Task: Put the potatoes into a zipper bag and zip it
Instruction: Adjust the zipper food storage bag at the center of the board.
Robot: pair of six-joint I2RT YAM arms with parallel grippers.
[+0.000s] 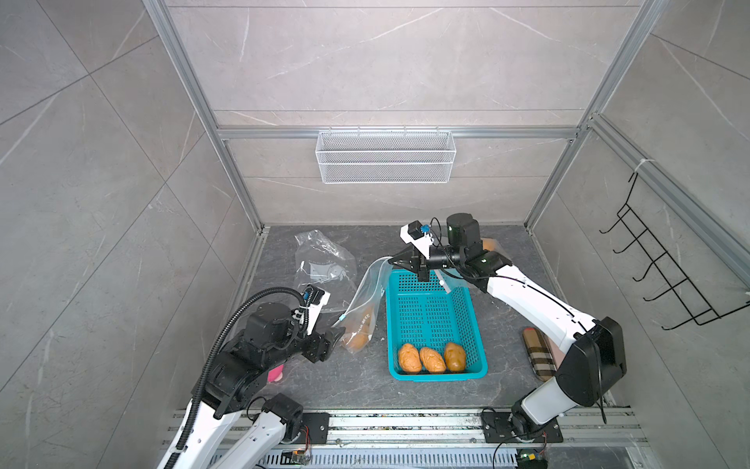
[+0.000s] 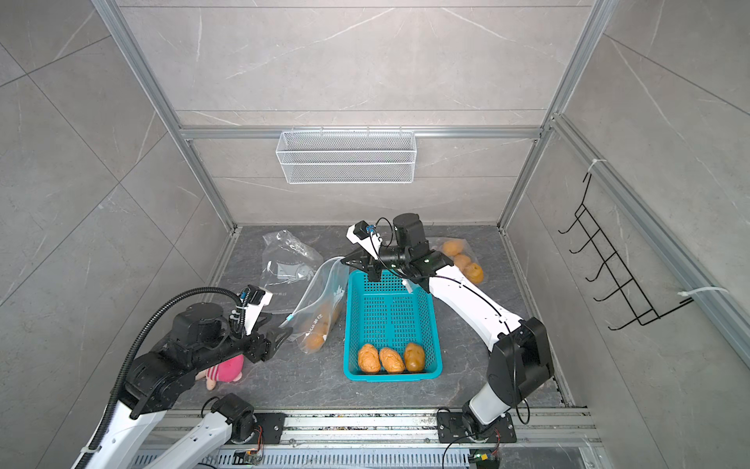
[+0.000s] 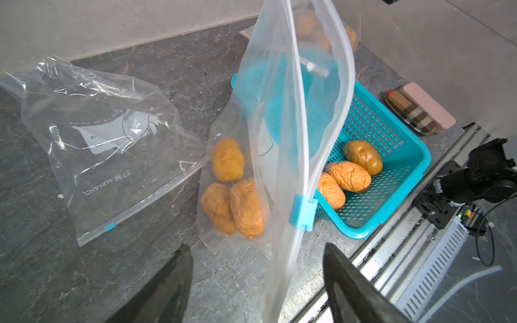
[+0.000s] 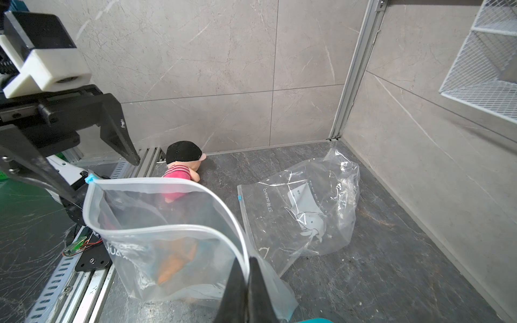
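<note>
A clear zipper bag stands left of the teal basket, with its mouth gaping. Three potatoes lie in its bottom. My right gripper is shut on the bag's rim at the far end and holds it up. The blue slider sits at the near end of the zip. My left gripper is open just short of it. In the left wrist view the bag's near edge hangs between the spread fingers, touching neither. Three more potatoes lie at the basket's near end.
An empty clear bag lies at the back left. Another bag holding potatoes sits at the back right behind my right arm. A pink plush toy lies under my left arm. A checked case lies right of the basket.
</note>
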